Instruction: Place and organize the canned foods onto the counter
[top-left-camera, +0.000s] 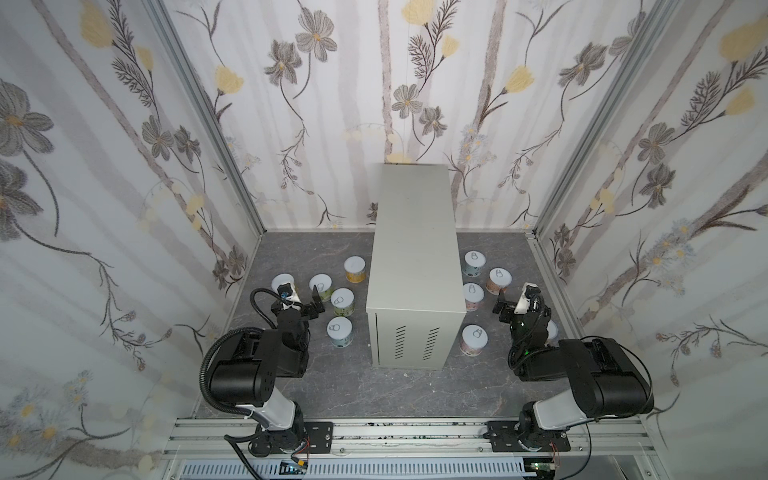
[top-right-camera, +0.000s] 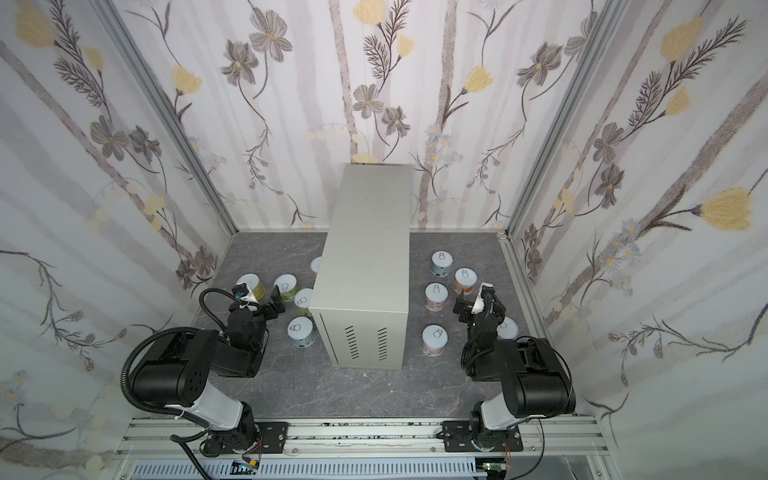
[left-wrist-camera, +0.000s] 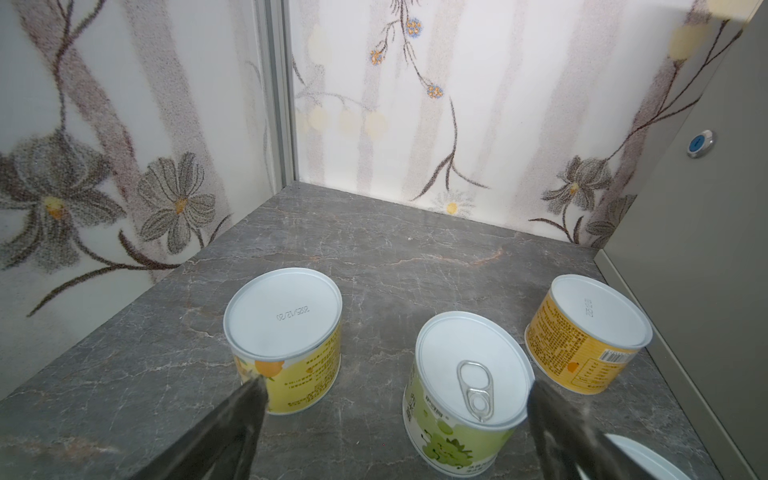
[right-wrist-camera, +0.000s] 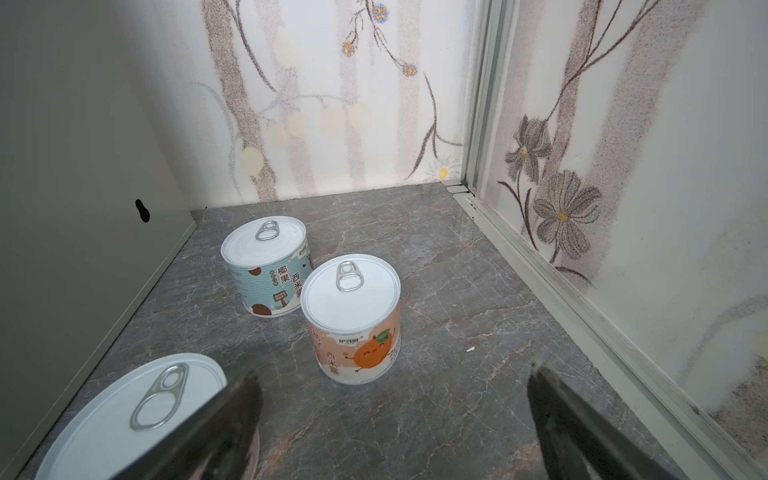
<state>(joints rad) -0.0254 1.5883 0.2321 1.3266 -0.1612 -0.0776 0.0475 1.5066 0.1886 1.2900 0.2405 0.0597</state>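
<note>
Either side of the counter (top-left-camera: 413, 249), both jaws gape empty near the canned foods (top-left-camera: 343, 298).

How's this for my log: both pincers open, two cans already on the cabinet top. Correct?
No cans are on the cabinet top; both top views show it bare, cans on the floor. The left pincer and right pincer are open.

- White wallpaper panels (top-left-camera: 353, 83) with grey and yellow flowers and pale brown stripes enclose three sides.
- Aluminium posts (top-left-camera: 208, 116) stand in the back corners.
- The floor (top-left-camera: 395, 390) is dark grey, marbled.
- An aluminium rail (top-left-camera: 415, 436) edges its near side.
</note>
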